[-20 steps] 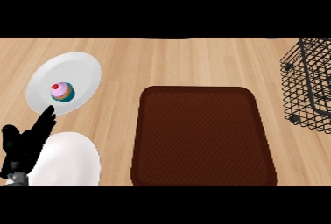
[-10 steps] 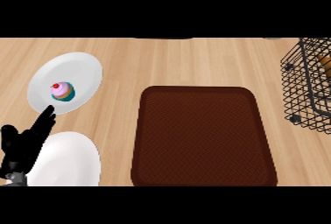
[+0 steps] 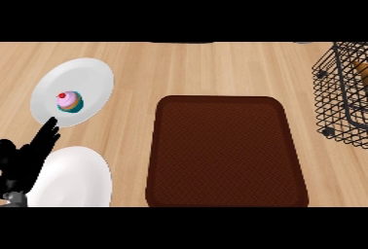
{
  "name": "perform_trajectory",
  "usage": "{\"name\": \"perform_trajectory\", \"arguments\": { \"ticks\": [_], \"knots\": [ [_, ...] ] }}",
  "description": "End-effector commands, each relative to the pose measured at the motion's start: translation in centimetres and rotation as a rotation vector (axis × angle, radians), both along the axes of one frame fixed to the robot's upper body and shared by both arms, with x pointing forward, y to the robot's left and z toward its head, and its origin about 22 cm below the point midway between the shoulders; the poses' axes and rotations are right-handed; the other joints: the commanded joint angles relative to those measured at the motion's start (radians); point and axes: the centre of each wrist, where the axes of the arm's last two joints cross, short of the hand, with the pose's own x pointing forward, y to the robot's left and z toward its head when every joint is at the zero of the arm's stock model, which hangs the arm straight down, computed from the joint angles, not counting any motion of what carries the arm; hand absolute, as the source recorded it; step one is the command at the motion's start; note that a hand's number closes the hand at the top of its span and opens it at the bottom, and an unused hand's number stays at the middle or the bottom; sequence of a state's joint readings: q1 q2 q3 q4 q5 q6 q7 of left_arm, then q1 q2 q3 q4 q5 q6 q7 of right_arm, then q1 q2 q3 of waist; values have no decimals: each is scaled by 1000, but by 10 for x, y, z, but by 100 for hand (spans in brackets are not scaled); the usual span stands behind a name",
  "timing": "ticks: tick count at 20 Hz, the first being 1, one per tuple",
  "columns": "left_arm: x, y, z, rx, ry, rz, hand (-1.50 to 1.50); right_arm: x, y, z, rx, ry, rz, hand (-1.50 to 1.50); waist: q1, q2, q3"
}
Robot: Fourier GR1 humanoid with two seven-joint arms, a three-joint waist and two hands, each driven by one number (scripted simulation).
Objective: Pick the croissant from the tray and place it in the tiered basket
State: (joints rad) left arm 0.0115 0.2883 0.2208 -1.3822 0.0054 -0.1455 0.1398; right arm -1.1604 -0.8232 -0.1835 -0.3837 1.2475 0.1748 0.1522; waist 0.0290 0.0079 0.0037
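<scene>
The brown tray (image 3: pixel 226 151) lies in the middle of the wooden counter with nothing on it. At the right edge stands the black wire tiered basket (image 3: pixel 345 92). Inside it, behind the wires, shows an orange-brown piece that looks like the croissant (image 3: pixel 361 69). My left hand (image 3: pixel 25 155) rests at the lower left, fingers straight and pointing up, holding nothing. My right hand does not show in the head view.
A white plate (image 3: pixel 90 80) at the upper left carries a small cupcake (image 3: pixel 69 101) with pink icing. A second white plate (image 3: pixel 72 182) lies at the lower left, just beside my left hand.
The orange-brown piece has appeared in the basket at the right edge, sitting slightly lower now than half a second ago. My left hand has moved slightly to the left.
</scene>
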Motion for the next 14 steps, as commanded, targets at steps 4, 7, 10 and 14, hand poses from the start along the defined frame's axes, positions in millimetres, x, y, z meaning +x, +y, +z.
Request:
{"name": "perform_trajectory", "arguments": {
  "ticks": [4,7,10,14],
  "knots": [
    [9,-3,-12,-26,13,8,0,2,1,2,124,-129,-4,-150,-9,1,-4],
    [-3,-13,-10,-18,35,4,0,-15,-20,37,135,-310,20,-150,-4,-1,-2],
    [-7,-12,-15,-26,31,3,0,-26,-28,65,232,-444,-26,-150,-13,-5,-3],
    [-9,2,-12,-10,34,21,0,-44,-43,93,365,-529,-159,-150,-23,-9,-4]
  ]
}}
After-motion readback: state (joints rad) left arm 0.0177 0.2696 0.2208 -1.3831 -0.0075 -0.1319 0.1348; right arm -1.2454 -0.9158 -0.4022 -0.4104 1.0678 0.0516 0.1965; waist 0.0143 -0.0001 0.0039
